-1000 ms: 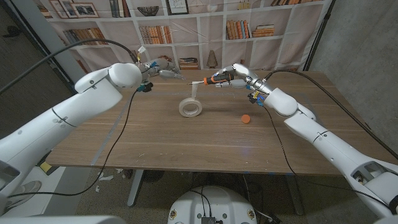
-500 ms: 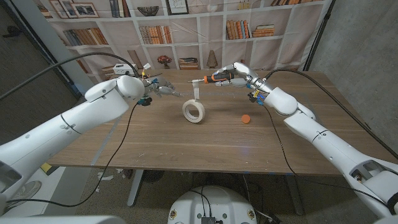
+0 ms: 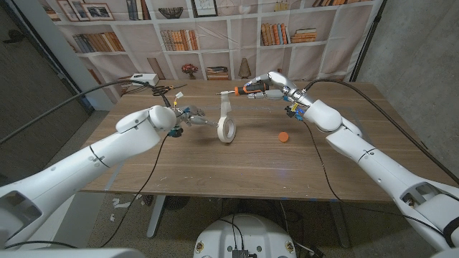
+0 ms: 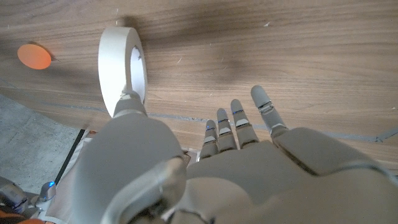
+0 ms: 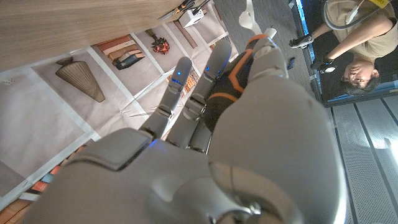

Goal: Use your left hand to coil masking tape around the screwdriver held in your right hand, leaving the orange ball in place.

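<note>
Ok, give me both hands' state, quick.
Left hand: open, beside the masking tape roll.
Right hand: holds the screwdriver.

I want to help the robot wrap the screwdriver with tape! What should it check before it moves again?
1. Right hand holds the screwdriver: ok.
2. Tape strip joins the screwdriver to the masking tape roll: ok.
3. Left hand has hold of the roll: no; its fingers are at the roll, but no grip shows.
4. Roll is hanging from the screwdriver by the tape strip: ok.
5. Orange ball sits apart from the roll and both hands: ok.
</note>
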